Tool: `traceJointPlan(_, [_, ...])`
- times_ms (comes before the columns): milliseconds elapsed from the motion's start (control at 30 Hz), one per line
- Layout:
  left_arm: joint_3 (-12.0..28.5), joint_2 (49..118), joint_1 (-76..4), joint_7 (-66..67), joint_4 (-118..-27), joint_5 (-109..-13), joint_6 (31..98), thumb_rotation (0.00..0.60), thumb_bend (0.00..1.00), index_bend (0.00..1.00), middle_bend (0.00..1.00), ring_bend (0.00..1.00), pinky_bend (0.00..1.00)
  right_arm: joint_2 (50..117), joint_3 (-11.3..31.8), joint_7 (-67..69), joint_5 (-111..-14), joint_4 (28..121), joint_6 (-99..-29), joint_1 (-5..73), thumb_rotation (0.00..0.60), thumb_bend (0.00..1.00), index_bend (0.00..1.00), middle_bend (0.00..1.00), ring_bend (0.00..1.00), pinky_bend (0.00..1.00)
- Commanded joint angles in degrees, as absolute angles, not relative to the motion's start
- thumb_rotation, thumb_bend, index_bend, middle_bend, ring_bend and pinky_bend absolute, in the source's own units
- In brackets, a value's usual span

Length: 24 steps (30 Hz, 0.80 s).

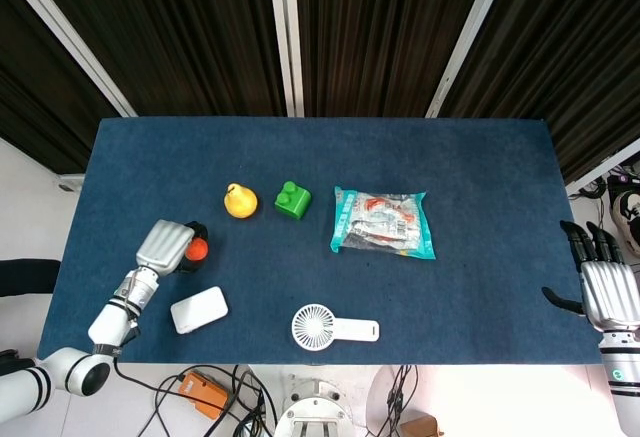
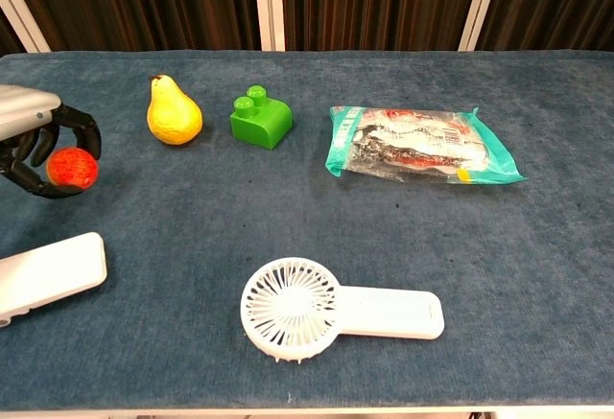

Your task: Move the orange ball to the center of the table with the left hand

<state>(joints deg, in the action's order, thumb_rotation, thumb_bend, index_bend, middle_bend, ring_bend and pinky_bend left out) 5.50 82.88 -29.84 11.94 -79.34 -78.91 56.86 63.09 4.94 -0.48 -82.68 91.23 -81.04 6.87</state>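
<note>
The orange ball (image 1: 198, 248) (image 2: 72, 169) sits in my left hand (image 1: 168, 245) (image 2: 38, 146), whose dark fingers curl around it near the table's left side. In the chest view the ball looks slightly raised off the blue cloth. My right hand (image 1: 606, 285) hangs off the table's right edge with its fingers spread and nothing in it; the chest view does not show it.
A yellow pear (image 1: 239, 201) (image 2: 173, 112) and a green block (image 1: 292, 199) (image 2: 260, 118) stand behind the ball. A snack packet (image 1: 381, 222) (image 2: 419, 144) lies right of centre. A white fan (image 1: 332, 327) (image 2: 331, 311) and a white box (image 1: 198, 309) (image 2: 46, 272) lie near the front edge.
</note>
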Motion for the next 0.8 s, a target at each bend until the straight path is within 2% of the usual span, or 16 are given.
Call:
traceJointPlan(33, [5.8, 82.9, -31.7, 12.8, -82.0, -81.0, 57.5, 0.6, 0.27, 0.53, 0.62, 0.63, 0.63, 63.1, 4.9, -0.5, -82.7, 91.3, -80.9, 6.9, 0.6, 0.28, 0.05, 0.16, 0.0, 0.13])
traceJointPlan(333, [7.6, 86.7, -38.3, 17.8, -85.0, -80.4, 52.2, 0.6, 0.27, 0.53, 0.62, 0.62, 0.63, 63.0, 4.7, -0.3, -82.4, 91.3, -81.1, 6.5, 0.6, 0.28, 0.05, 0.16, 0.0, 0.13])
traceJointPlan(667, [8.9, 93.6, -45.3, 26.0, -83.7, -76.2, 46.2, 0.6, 0.26, 0.53, 0.61, 0.6, 0.63, 63.0, 4.5, -0.1, -82.5, 91.2, -81.3, 6.1, 0.6, 0.28, 0.05, 0.16, 0.0, 0.13])
traceJointPlan(800, [9.3, 95.6, -47.0, 28.6, -83.5, -74.5, 45.8, 0.6, 0.26, 0.52, 0.6, 0.59, 0.63, 63.0, 4.4, 0.0, -82.3, 91.1, -81.4, 6.0, 0.6, 0.28, 0.05, 0.16, 0.0, 0.13])
